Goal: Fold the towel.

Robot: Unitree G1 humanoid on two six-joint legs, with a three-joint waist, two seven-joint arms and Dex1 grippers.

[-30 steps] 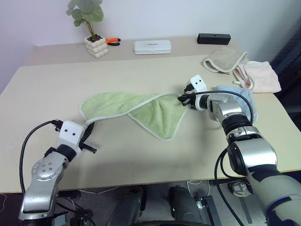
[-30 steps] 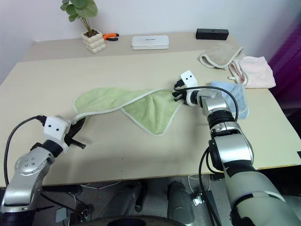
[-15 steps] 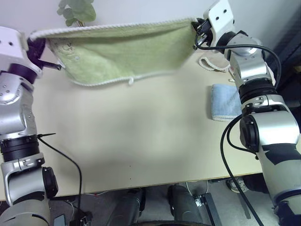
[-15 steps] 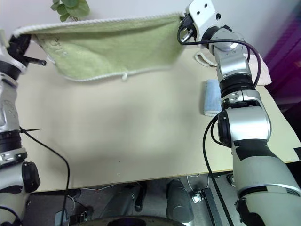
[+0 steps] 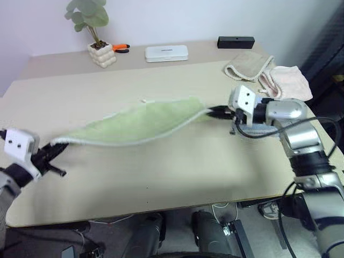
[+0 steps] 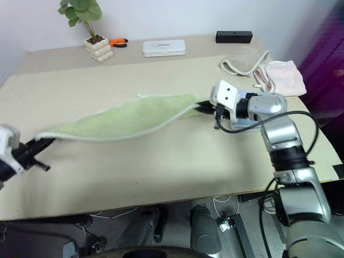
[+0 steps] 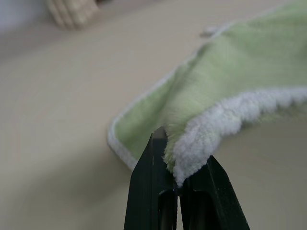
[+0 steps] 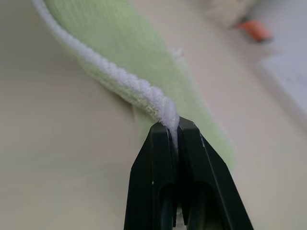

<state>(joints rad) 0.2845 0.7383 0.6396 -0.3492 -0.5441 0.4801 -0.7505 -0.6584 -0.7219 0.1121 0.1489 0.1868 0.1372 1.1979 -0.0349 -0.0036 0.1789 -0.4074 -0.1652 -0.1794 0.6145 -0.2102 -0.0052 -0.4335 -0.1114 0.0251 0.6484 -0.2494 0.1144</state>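
Both end effectors (image 5: 52, 149) (image 5: 214, 112) pinch the towel (image 5: 137, 122) stretched between them

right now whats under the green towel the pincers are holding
The towel hangs stretched between the left pincer and the right pincer, over bare table. Nothing shows on the tabletop beneath it; the strip directly behind its far edge is bare.
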